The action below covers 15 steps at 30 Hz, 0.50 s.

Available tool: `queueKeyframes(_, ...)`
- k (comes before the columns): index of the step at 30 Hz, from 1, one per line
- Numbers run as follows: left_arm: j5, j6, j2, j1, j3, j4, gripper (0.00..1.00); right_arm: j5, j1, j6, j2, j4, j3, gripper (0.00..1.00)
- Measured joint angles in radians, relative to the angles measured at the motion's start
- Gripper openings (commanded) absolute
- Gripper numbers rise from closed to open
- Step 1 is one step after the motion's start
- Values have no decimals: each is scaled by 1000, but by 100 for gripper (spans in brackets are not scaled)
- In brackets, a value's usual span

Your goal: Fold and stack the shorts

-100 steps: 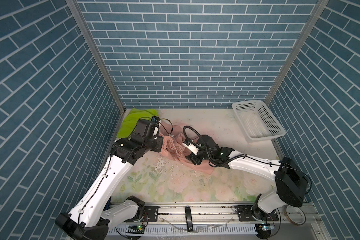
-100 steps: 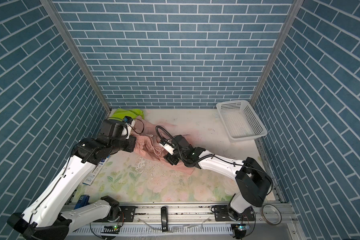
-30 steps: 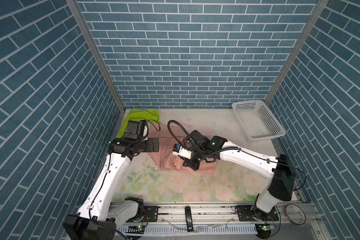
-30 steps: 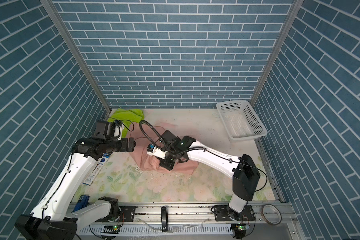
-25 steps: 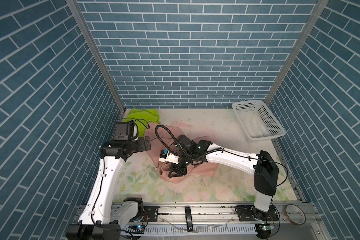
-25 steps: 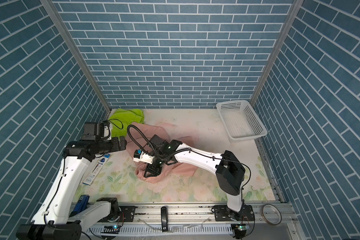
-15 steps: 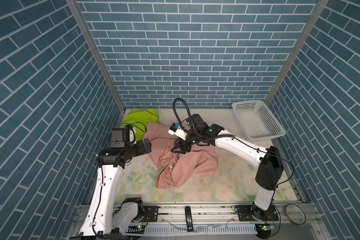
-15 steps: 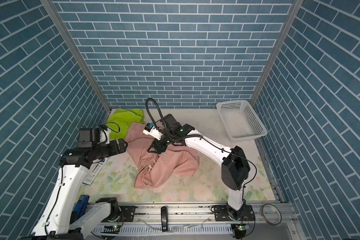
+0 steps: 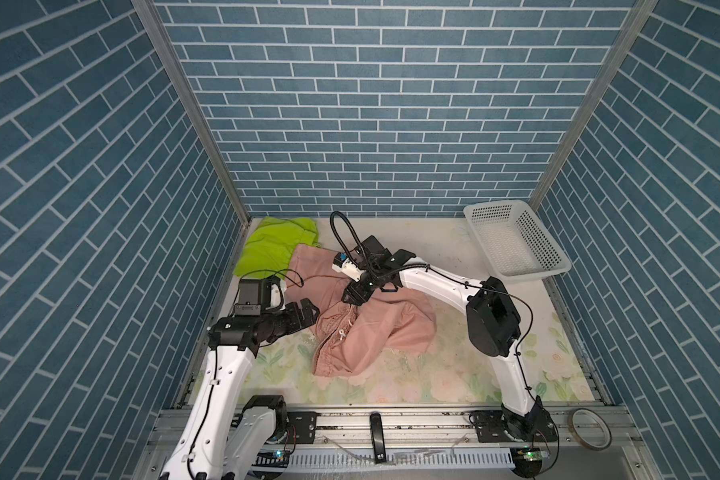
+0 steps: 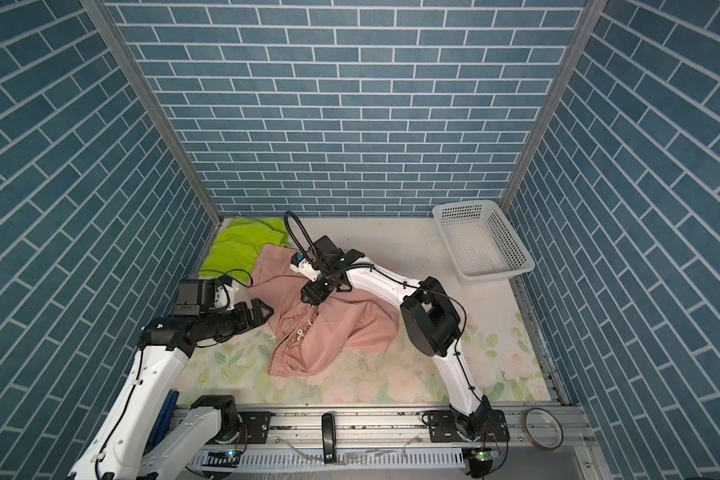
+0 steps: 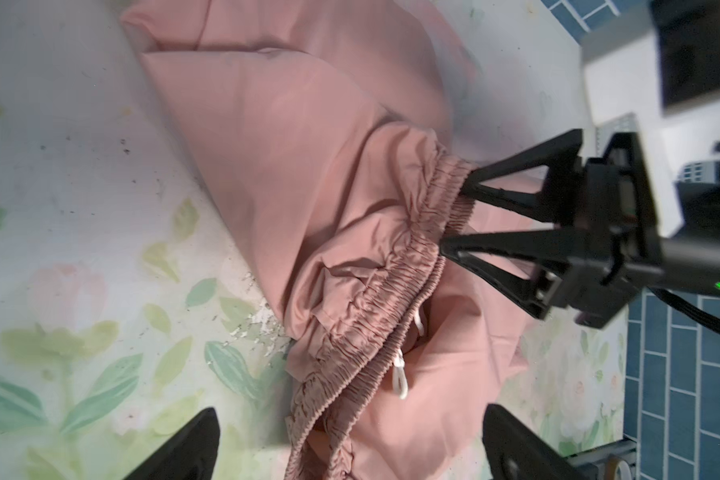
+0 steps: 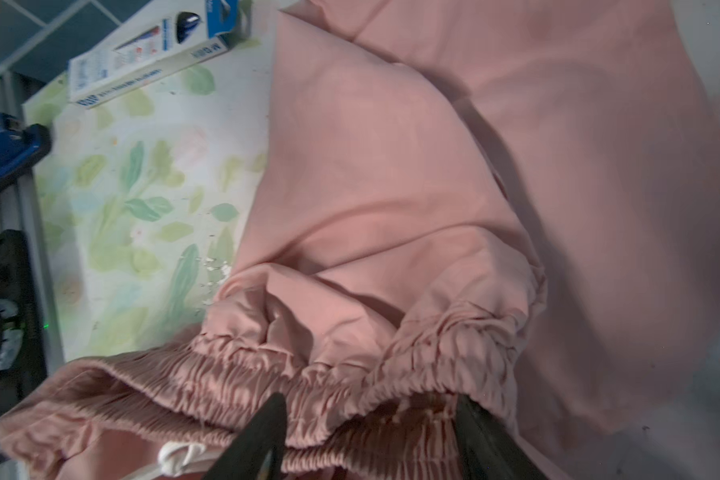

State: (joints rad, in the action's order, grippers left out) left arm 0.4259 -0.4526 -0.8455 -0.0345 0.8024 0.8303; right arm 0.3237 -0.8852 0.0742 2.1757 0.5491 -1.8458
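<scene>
Waistband (image 11: 391,286) of the salmon pink shorts (image 9: 375,332) sits between the right fingers (image 11: 508,241), which are spread apart and not clamped, so the cloth rests under its own weight. The left fingers (image 11: 184,449) gape empty alongside, probably ready to pinch. These shorts sprawl unfolded mid-desk (image 9: 454,374), touching the lime green shorts (image 9: 271,245) behind. The surface is floral, the walls (image 9: 371,124) blue brick.

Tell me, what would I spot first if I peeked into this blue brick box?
The rumpled pink shorts sprawled mid-table grab the eye, with the right hand open at their crinkly waistband and the left hand open beside them. Next come the bright green shorts in the back left corner, right against the pink pair, and a white basket at the back right.
</scene>
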Motion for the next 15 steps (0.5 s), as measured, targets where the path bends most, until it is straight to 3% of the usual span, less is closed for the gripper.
queueKeyframes(7,16,-155,110,-16,-225,-77,100,-101,9,-45,7,-4,-8,65)
queueKeyframes(15,18,-257,123,-148,-317,-175,100,-78,21,-79,0,-5,-8,65)
